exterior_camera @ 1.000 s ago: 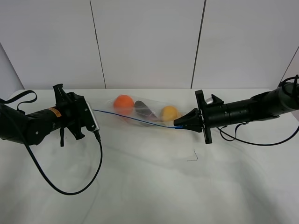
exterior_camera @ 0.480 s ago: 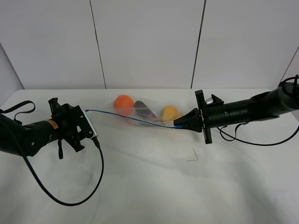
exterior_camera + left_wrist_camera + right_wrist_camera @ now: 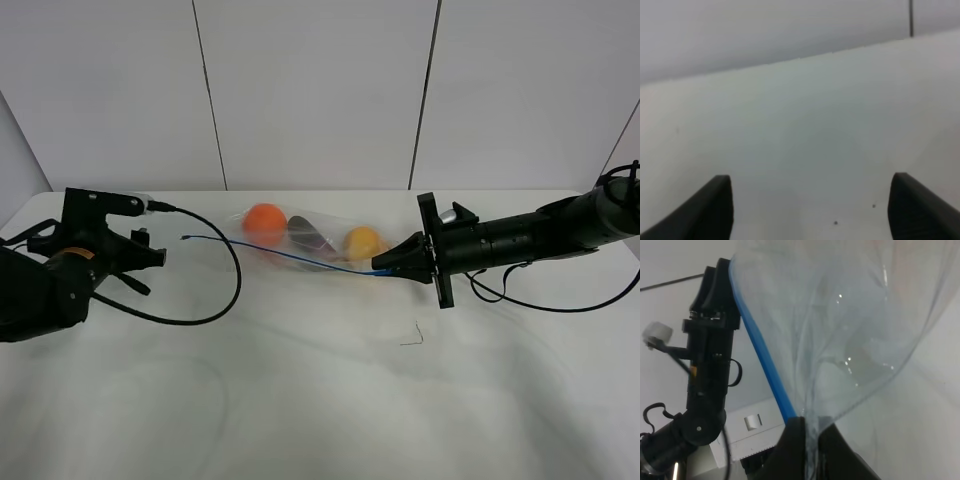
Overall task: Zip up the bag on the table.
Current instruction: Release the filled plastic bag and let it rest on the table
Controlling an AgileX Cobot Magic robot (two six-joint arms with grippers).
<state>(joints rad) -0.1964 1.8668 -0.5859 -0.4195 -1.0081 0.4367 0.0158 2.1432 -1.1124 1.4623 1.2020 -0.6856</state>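
Observation:
The clear bag [image 3: 318, 232] lies at the back middle of the white table [image 3: 320, 400], with orange, purple and yellow produce inside. Its blue zipper strip [image 3: 280, 255] runs from a free left end to my right gripper [image 3: 385, 268]. That gripper is shut on the bag's right end. In the right wrist view its fingers [image 3: 799, 440] pinch the plastic [image 3: 850, 315] just by the blue strip [image 3: 760, 355]. My left gripper [image 3: 145, 262] is at the far left, apart from the bag. In the left wrist view it [image 3: 812, 210] is open and empty over bare table.
A black cable [image 3: 228, 290] loops from the left arm across the table towards the bag's left end. A small dark mark [image 3: 412, 337] lies on the table in front of the right gripper. White panelled wall [image 3: 320, 90] stands behind.
My left gripper has drawn back to the left, away from the zipper's left end, and turned. The zipper's left end now hangs free. The right gripper and bag have not moved.

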